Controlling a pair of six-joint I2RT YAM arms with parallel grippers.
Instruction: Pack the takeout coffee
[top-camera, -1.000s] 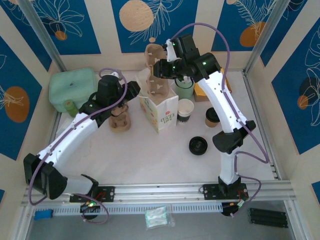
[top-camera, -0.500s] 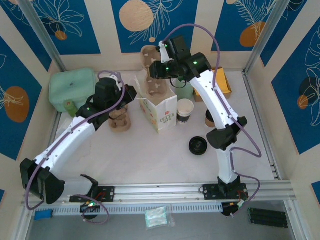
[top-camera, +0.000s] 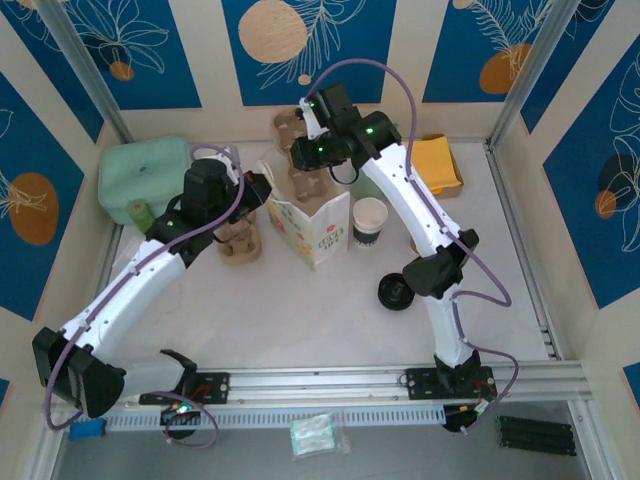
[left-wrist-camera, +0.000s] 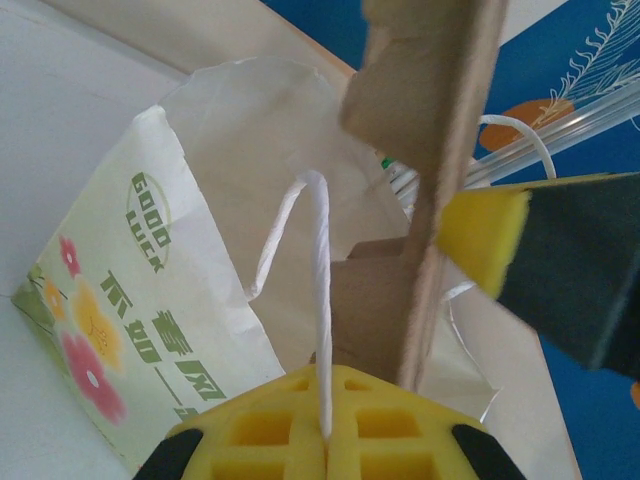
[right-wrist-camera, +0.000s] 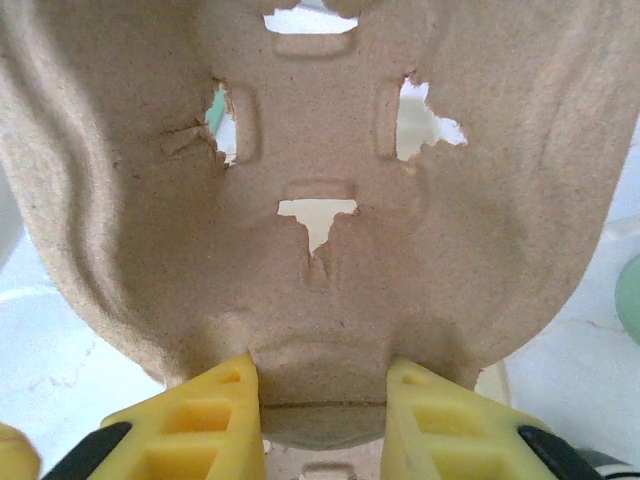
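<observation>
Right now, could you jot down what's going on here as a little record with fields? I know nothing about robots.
left tool: shut on the bag's white handle
right tool: shut on the edge of a brown cup carrier
paper bag: upright on the table, mouth open, carrier held at its mouth
also on the table: white cup with black band, black lid, green box
</observation>
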